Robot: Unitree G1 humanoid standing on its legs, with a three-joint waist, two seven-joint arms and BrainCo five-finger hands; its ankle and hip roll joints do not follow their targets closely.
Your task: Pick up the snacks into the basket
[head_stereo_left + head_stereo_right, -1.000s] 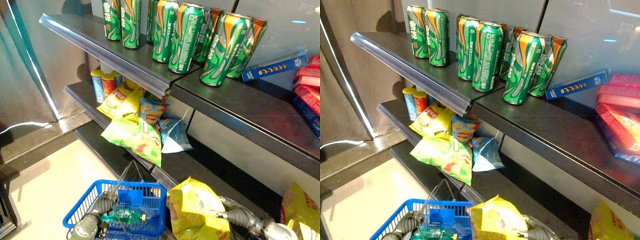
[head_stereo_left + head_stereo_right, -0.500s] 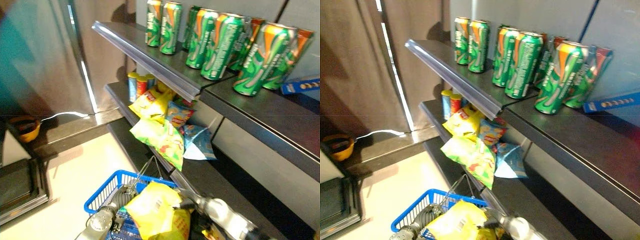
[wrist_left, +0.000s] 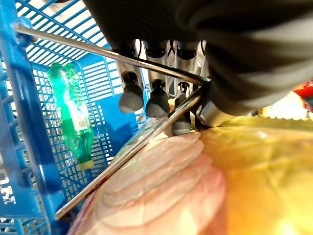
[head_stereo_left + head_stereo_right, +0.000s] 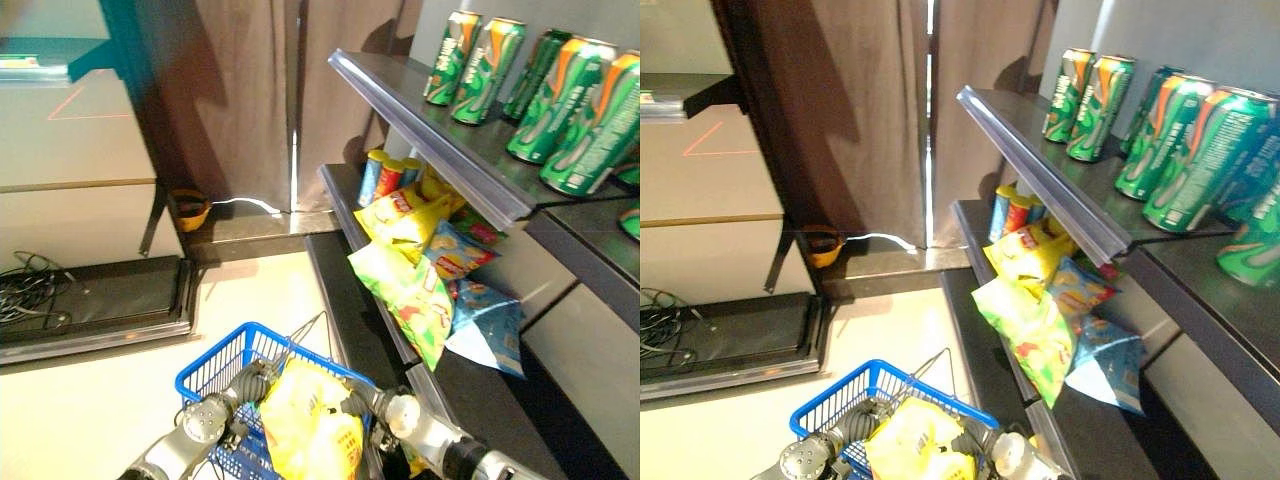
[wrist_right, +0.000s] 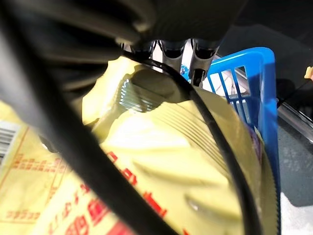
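Two hands at work. Right hand [image 5: 168, 49] grips yellow snack bag [image 4: 310, 425], fingers curled over its top edge, bag hanging over blue basket [image 4: 215, 365]. Left hand [image 3: 151, 93] is hooked round the basket's wire handle [image 3: 122, 147]. Green bottle [image 3: 73, 110] already inside. Step: dropping bag in. Next, prob: lower bag below rim, let go, then back to shelf w/ more snack bags [image 4: 410, 290].

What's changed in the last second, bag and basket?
The right hand has carried the yellow crinkly snack bag leftward from beside the shelf to over the blue plastic basket, still gripping it. The left hand keeps holding the basket's wire handle. The camera swung left.
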